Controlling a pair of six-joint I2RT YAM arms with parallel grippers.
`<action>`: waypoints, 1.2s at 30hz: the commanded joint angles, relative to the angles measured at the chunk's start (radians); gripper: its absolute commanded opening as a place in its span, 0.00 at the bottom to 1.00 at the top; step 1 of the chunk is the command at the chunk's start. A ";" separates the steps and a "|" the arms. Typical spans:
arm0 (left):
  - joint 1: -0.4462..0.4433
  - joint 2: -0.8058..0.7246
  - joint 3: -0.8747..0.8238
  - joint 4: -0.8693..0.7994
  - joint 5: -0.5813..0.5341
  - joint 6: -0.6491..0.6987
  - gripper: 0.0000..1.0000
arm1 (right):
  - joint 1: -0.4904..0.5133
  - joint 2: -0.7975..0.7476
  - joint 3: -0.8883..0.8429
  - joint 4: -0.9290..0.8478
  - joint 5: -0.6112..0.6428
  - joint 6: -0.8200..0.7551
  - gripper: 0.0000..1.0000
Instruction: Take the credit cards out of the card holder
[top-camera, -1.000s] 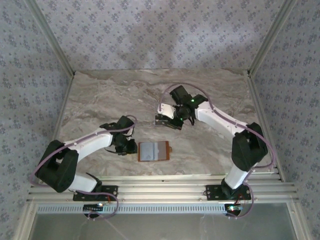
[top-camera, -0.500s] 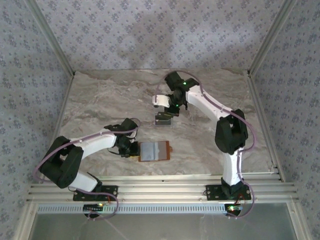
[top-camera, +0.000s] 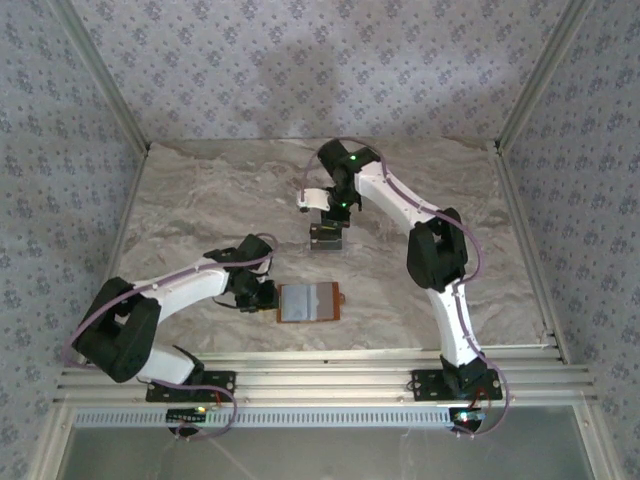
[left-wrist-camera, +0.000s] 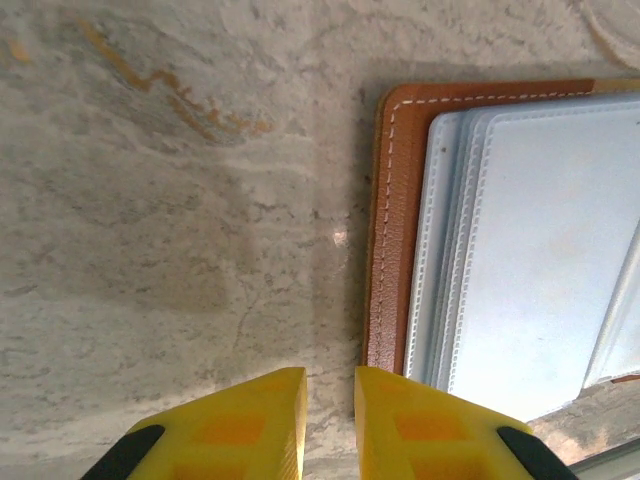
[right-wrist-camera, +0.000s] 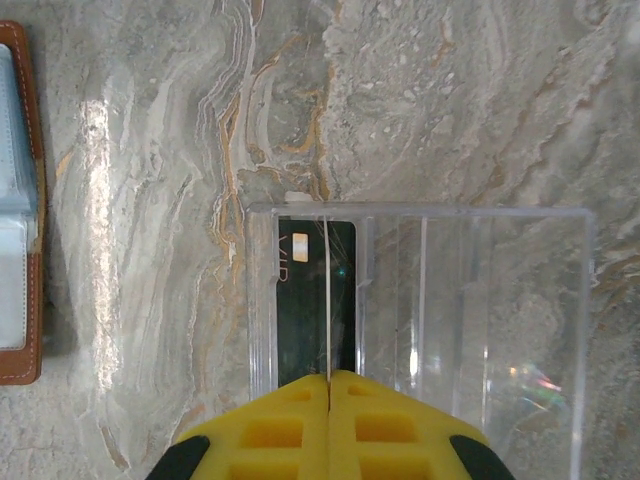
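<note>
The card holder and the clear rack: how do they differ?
The card holder is opaque orange-brown leather, the clear rack see-through plastic. The card holder lies open and flat; the clear rack has dividers, a black card showing through it. The card holder lies by the left gripper, the clear rack under the right gripper. Both rest on the marble table.

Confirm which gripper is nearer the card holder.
Left. The left gripper is just beside the card holder, at its left edge; the right gripper is farther back, over the clear rack.
</note>
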 joint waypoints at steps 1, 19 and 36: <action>0.012 -0.035 -0.015 -0.036 -0.015 0.002 0.20 | 0.004 0.074 0.063 -0.139 0.002 -0.105 0.00; 0.020 -0.034 0.015 -0.053 -0.033 0.018 0.21 | 0.034 -0.090 -0.058 0.200 0.199 0.044 0.39; -0.019 0.091 0.054 -0.020 0.085 0.060 0.21 | 0.137 -0.629 -0.680 0.654 0.306 1.072 0.34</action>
